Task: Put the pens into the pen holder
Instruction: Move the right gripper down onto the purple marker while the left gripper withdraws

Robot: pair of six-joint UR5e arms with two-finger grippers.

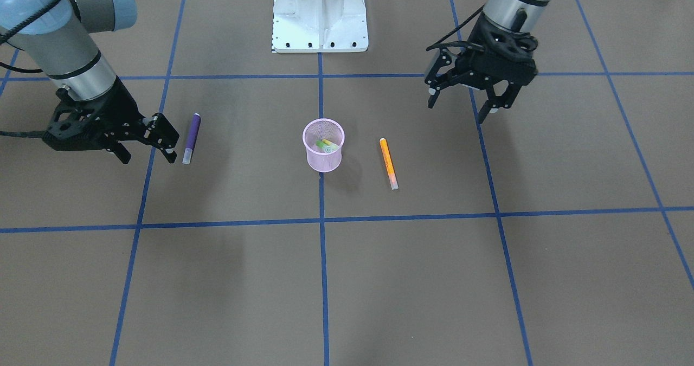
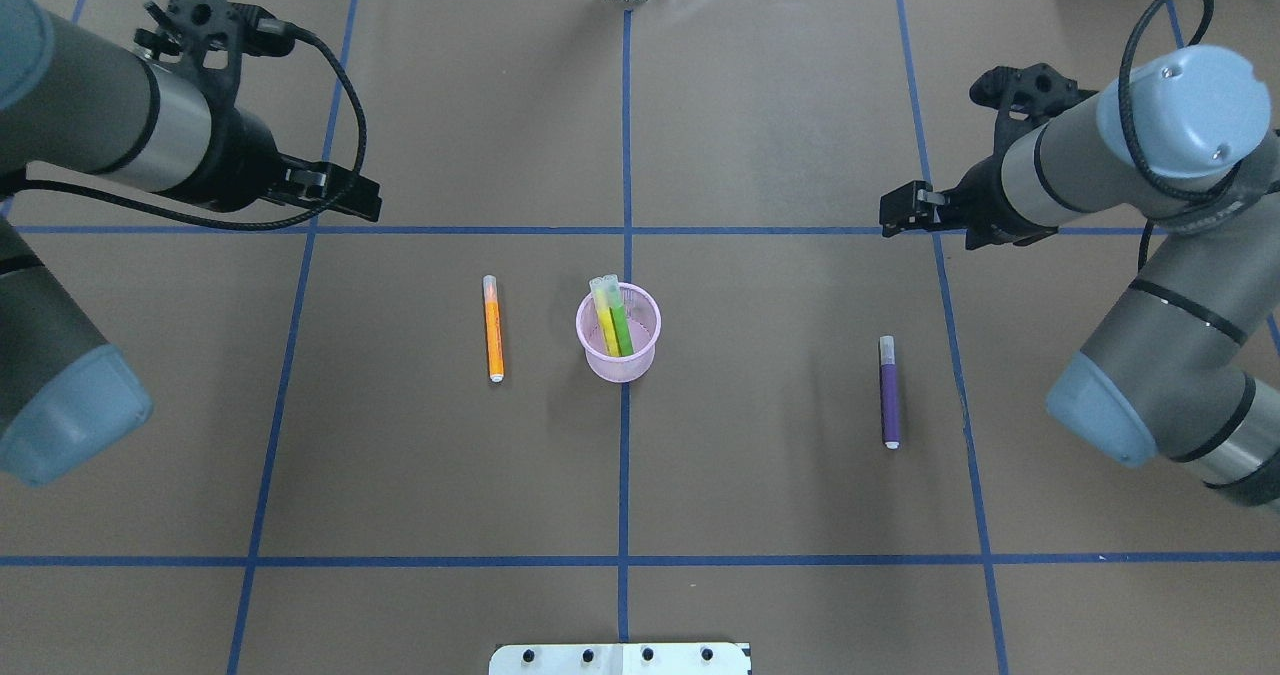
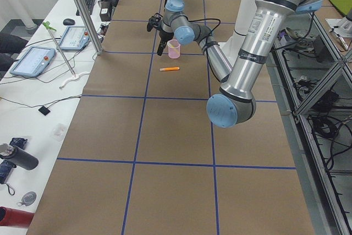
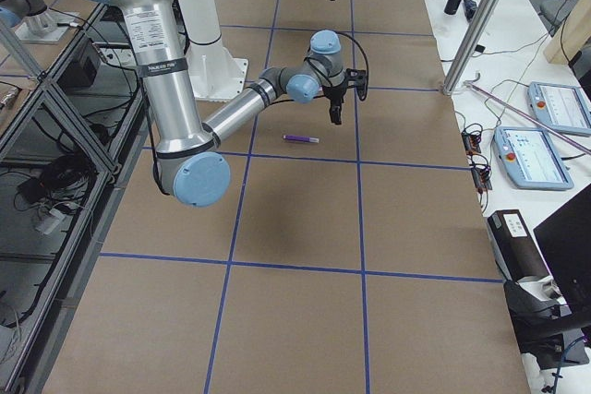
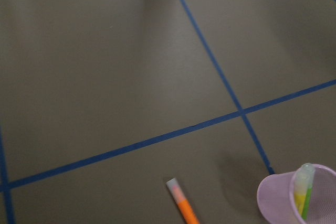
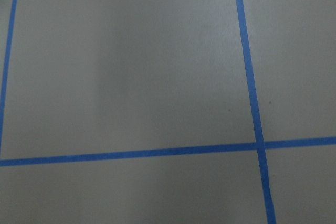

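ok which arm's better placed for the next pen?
Probably right: the open right gripper hangs just beside the purple pen, while the left gripper, also open, is farther off the orange pen. Both pens lie flat outside the pen holder.

Orange pen (image 2: 492,329) and purple pen (image 2: 889,393) lie flat, each well apart from the pink mesh pen holder (image 2: 620,365), with bare table (image 2: 760,455) paper around them. Holder mouth is partly taken by yellow pen (image 2: 605,317) and green pen (image 2: 620,323) leaning on its far rim.
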